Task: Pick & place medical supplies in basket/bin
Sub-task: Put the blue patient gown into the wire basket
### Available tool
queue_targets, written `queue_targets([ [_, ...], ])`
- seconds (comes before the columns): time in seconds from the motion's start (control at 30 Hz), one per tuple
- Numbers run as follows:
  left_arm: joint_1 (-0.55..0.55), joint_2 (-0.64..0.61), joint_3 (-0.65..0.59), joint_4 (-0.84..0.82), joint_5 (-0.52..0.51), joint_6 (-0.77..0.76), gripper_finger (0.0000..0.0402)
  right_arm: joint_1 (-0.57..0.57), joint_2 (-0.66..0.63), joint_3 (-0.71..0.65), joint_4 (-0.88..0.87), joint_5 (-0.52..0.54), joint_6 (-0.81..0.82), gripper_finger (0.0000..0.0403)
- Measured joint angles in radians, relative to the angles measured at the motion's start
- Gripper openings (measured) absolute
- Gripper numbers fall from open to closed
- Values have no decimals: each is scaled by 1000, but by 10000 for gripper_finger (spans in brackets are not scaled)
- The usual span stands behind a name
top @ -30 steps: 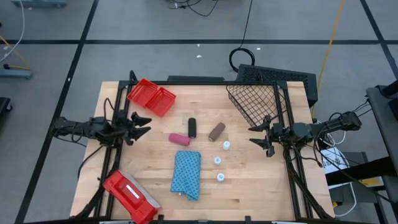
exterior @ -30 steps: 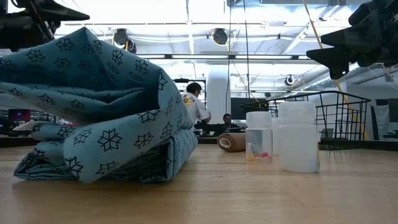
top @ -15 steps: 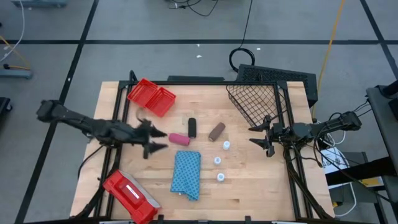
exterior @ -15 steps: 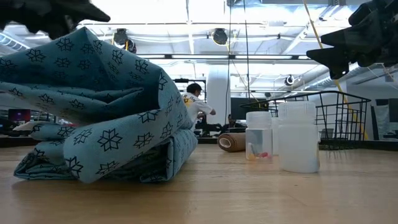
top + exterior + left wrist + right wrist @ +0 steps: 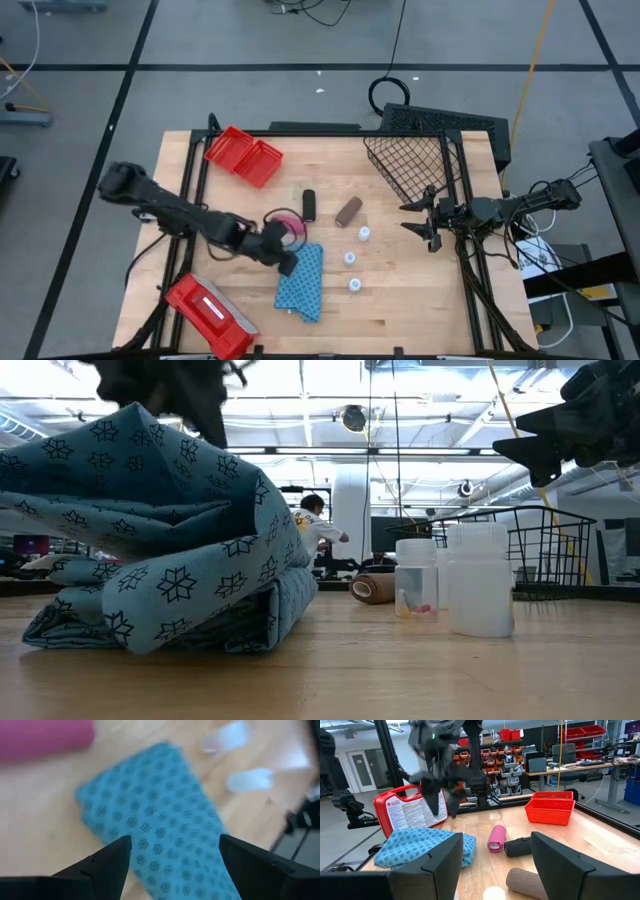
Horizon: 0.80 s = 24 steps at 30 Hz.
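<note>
The blue folded cloth pad (image 5: 301, 280) lies on the wooden surface (image 5: 400, 300) near its front edge, toward the middle, with the left tool (image 5: 285, 250) hanging just over the pad's upper-left corner; in the left wrist view its two dark fingers (image 5: 107, 862) stand spread apart above the patterned cloth, gripping nothing. The pink roll (image 5: 287, 224) lies just beyond that tool, partly hidden by it, and the black roll (image 5: 309, 205) and brown roll (image 5: 348, 211) lie a little farther back, side by side but apart. To the right of the pad, three small white bottles (image 5: 350, 258) sit in a loose line running from near the brown roll toward the front edge. In the low view the pad (image 5: 150, 540) fills the left half, the bottles (image 5: 480, 590) stand to its right, and the brown roll (image 5: 375, 588) lies behind them. The red two-compartment bin (image 5: 243, 155) sits at the back left corner of the surface, and the black wire-mesh basket (image 5: 410, 165) leans tilted at the back right. A flat red case with a white label (image 5: 208, 312) lies at the front left corner. The right tool (image 5: 428, 222) waits at the right edge of the surface, just in front of the basket, its fingers (image 5: 560, 865) spread and empty in the right wrist view.
</note>
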Motion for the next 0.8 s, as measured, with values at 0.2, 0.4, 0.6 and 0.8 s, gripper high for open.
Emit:
queue_targets([
  [0.2,-71,107,-1,100,-39,-261,310,0,0,0,0,0,0,222],
  [0.4,-121,197,-1,286,-145,-345,310,0,0,0,0,0,0,220],
  [0.6,-115,324,3,350,-103,-423,310,0,0,0,0,0,0,222],
  [0.8,-111,362,5,354,-77,-423,310,0,0,0,0,0,0,220],
])
